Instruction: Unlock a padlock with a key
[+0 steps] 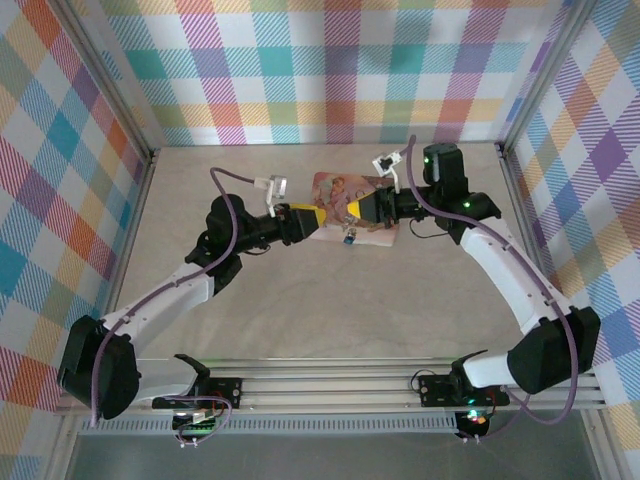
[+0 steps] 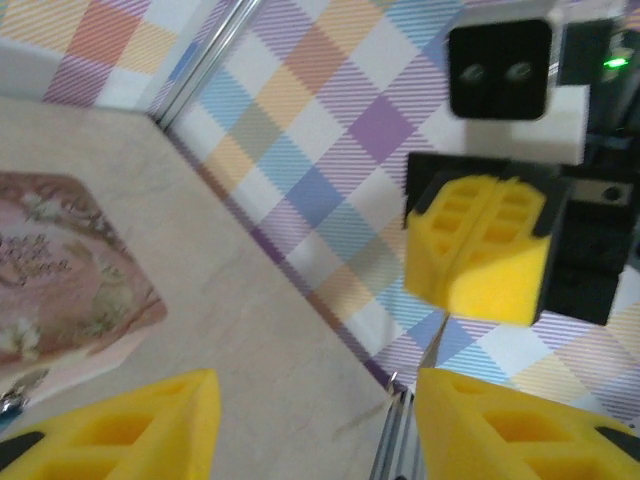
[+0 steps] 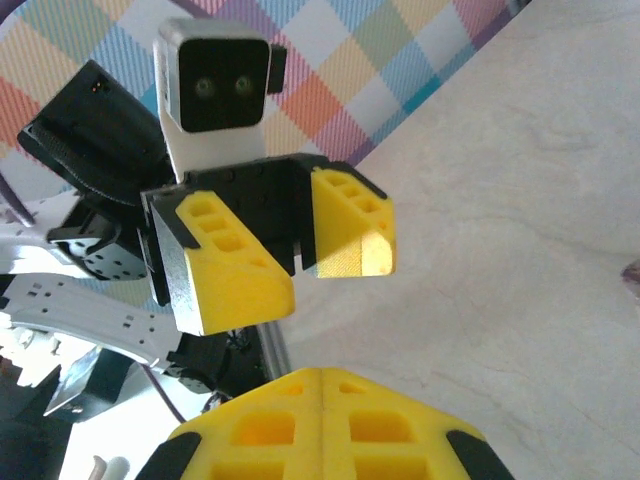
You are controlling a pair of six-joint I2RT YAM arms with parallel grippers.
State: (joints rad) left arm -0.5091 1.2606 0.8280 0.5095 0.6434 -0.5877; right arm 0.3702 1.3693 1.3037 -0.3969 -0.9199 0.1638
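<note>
Left gripper (image 2: 317, 405) gapes released, its arm angled inward to face the clenched right gripper (image 2: 497, 250) above the pink box (image 1: 335, 188); the blue padlock (image 1: 349, 237) seemingly rests on the box's near edge.

The top external camera looks down from above and behind, arm bases (image 1: 455, 385) at its lower edge. The wrist cameras face each other at close range: right gripper (image 2: 480, 262) upper right in the left view, left gripper (image 3: 305, 272) upper left in the right view.
</note>
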